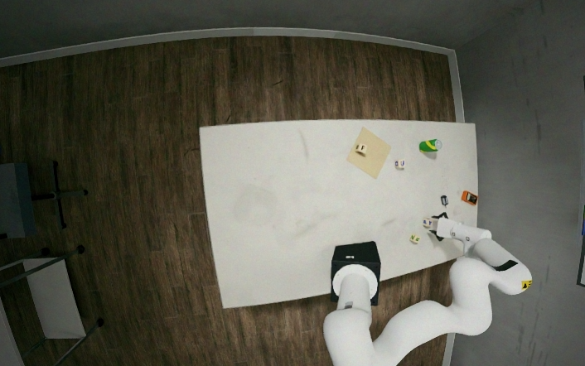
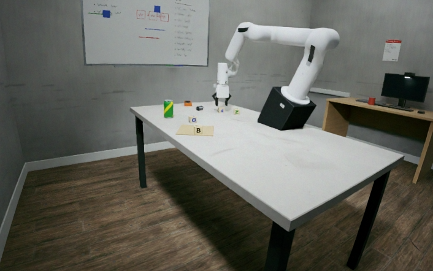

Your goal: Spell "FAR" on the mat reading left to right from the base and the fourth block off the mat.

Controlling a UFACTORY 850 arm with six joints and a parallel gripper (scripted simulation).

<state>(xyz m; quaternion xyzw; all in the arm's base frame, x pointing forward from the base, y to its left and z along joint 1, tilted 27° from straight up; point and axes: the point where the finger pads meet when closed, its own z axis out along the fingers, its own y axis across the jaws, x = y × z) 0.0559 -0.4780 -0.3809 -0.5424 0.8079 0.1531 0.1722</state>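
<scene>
A tan mat [image 1: 378, 158] [image 2: 183, 130] lies at the table's far right. One block [image 1: 360, 148] [image 2: 198, 129] stands on it, with a dark letter on top and a B on the side that faces the exterior view. A block with a blue letter [image 1: 399, 163] [image 2: 192, 119] stands just off the mat. Another block with a blue letter [image 1: 427, 222] [image 2: 221, 110] and a block with a green letter [image 1: 414, 238] [image 2: 236, 111] stand near the table's right end. My gripper [image 1: 437, 223] [image 2: 221, 102] is open and empty, pointing down just above that second blue-letter block.
A green can with a yellow stripe [image 1: 429, 145] [image 2: 168, 108] stands beyond the mat. An orange box [image 1: 469, 197] [image 2: 187, 103] and a small black object [image 1: 444, 200] [image 2: 199, 107] lie near the table's right edge. The black robot base [image 1: 355, 258] [image 2: 285, 110] stands at the near edge.
</scene>
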